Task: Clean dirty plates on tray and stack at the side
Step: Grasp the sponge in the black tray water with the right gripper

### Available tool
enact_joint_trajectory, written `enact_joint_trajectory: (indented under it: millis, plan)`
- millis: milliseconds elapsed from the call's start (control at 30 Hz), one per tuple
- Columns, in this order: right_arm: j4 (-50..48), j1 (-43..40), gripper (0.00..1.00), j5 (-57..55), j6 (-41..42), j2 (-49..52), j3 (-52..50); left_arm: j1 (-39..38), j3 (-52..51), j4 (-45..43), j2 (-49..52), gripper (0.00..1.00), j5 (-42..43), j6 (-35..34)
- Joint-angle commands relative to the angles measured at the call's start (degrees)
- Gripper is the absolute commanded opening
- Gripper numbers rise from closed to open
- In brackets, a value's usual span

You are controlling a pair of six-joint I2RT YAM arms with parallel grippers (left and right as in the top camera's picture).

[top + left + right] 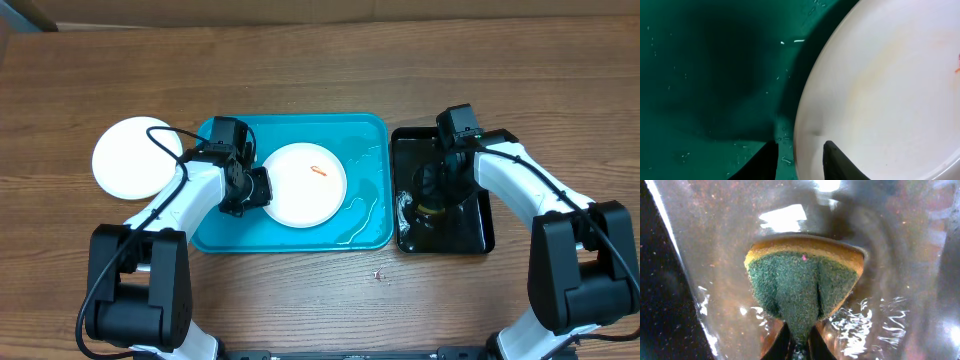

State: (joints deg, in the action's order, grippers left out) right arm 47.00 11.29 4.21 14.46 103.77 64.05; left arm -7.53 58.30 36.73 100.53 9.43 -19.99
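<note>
A white plate with a small orange-red smear lies flat on the turquoise tray. My left gripper is at the plate's left rim. In the left wrist view the left gripper is open. One finger is over the wet tray and the other over the plate, with the rim between them. A second white plate rests on the table to the left of the tray. No yellow-green plate shows. My right gripper is shut on a green-and-yellow sponge.
The narrow black tray right of the turquoise tray holds water, and the right gripper hangs over it with the sponge. Water pools at the turquoise tray's right end. A small scrap lies on the wooden table in front.
</note>
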Motion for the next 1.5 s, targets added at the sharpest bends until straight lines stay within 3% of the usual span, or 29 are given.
enact_joint_trajectory:
  millis: [0,267,567,633,900,1267,1467]
  plan:
    - [0.0,-0.11,0.04,0.87,-1.4,-0.07,0.42,-0.55,-0.79,-1.33,0.39,0.33,0.5,-1.01]
    - [11.17,-0.11,0.04,-1.25,-1.31,-0.26,11.41,-0.55,-1.51,-1.57,0.42,0.36,0.48,-1.01]
    - [17.38,0.0,0.04,-13.05,3.65,-0.26,16.74,-0.55,-1.99,-4.15,0.42,0.06,-1.05,0.07]
    - [18.95,-0.02,0.04,-13.22,3.61,-0.26,18.29,-0.55,-1.99,-5.77,0.42,0.04,-1.07,2.45]
    - [21.73,0.09,0.04,-13.4,2.95,-0.28,21.33,-0.55,-1.95,-6.69,0.42,0.13,-5.35,4.76]
    - [21.75,5.05,0.04,-20.94,1.9,-0.26,21.31,-0.55,-1.95,-5.66,0.42,0.04,-4.94,4.76]
    - [19.21,5.73,0.04,-12.41,2.08,-0.26,21.31,-0.55,-1.95,-5.64,0.42,0.04,-4.92,4.76]
